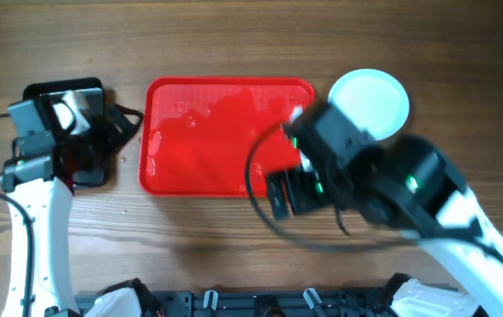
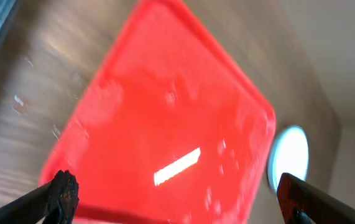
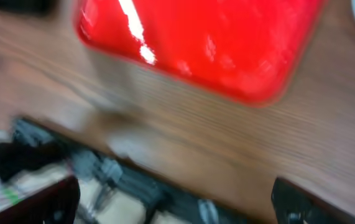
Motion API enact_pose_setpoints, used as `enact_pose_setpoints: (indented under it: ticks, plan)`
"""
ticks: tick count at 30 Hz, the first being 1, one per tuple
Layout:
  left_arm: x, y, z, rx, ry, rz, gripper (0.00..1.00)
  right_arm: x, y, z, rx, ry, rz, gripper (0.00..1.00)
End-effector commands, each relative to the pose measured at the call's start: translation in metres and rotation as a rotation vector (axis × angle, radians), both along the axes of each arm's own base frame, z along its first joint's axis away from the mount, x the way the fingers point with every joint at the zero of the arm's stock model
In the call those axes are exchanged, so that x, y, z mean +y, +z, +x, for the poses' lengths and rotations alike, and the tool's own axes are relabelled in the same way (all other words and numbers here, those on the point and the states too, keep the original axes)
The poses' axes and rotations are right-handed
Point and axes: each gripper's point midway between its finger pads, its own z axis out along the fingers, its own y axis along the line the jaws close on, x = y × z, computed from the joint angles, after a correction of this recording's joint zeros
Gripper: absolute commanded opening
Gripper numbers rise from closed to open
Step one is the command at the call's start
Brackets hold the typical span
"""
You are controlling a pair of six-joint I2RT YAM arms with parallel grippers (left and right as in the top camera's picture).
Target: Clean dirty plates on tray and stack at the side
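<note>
We are looking down on a wooden table (image 1: 233,44) that is filling every view. The red tray (image 1: 207,141) is lying at its middle, long side running left to right, and its surface is shining with glare. The right arm (image 1: 392,185) is slanting in from the near right. It is showing as a blur, and its dark wrist is hanging over the red tray's near right corner. The left arm (image 1: 35,202) is standing at the near left, with its head sitting above a black tray (image 1: 92,176). That one is lying just left of the red tray and apart from it.

The plates (image 1: 370,99) are showing as one round pale disc on the table, off the red tray and just beyond its far right corner. We are not able to tell how many are lying in that disc. The left wrist view is catching it past the same corner, and the right wrist view is catching only a sliver.

The left gripper (image 2: 180,196) is hanging released, its fingers (image 2: 62,190) spread wide with only the red tray behind the gap. The right gripper (image 3: 177,199) is likewise splayed and gripping nothing. Its fingers (image 3: 314,199) are framing blurred table near the red tray's edge.
</note>
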Motion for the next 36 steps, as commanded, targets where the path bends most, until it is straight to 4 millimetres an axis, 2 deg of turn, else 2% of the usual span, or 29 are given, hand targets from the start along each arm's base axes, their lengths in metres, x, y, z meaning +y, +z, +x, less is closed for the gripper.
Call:
enact_pose_setpoints:
  ticks: [1,5,25,31,33,36]
  plan:
    - [-0.025,-0.003,-0.005,0.022,-0.075,-0.045,1.0,-0.021,0.001,-0.014,-0.054,-0.055,-0.103,1.0]
    - [-0.028,-0.003,-0.005,0.023,-0.087,-0.042,1.0,-0.01,0.001,-0.029,-0.013,0.002,-0.068,1.0]
    - [-0.027,-0.004,-0.005,0.026,-0.082,-0.033,1.0,-0.004,0.004,-0.024,-0.034,-0.001,-0.044,1.0]
    - [-0.027,-0.004,-0.005,0.026,-0.082,-0.033,1.0,-0.007,0.014,-0.01,-0.127,-0.013,-0.029,1.0]
    - [-0.027,-0.004,-0.005,0.026,-0.082,-0.033,1.0,0.005,0.03,0.006,-0.222,0.053,0.04,1.0]
    - [-0.027,-0.004,-0.005,0.026,-0.082,-0.033,1.0,0.005,0.046,0.022,-0.3,0.083,0.098,1.0]
